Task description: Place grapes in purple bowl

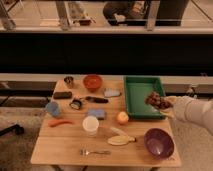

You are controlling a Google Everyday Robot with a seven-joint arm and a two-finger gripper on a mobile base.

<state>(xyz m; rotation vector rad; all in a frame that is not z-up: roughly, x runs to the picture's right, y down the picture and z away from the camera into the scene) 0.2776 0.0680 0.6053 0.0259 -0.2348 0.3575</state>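
Note:
The grapes (pixel 155 100), a small dark reddish-purple bunch, are held at the tip of my white arm over the right front part of the green tray (pixel 136 95). My gripper (pixel 162 104) is shut on them and comes in from the right. The purple bowl (pixel 159 143) stands empty at the table's front right corner, in front of and below the grapes.
A red-orange bowl (pixel 92 81) and a small metal cup (pixel 69 80) stand at the back. An orange fruit (pixel 122 117), a white cup (pixel 90 125), a banana (pixel 120 139), a fork (pixel 95 151), a carrot (pixel 59 122) and a blue cup (pixel 53 108) lie on the wooden table (pixel 60 145).

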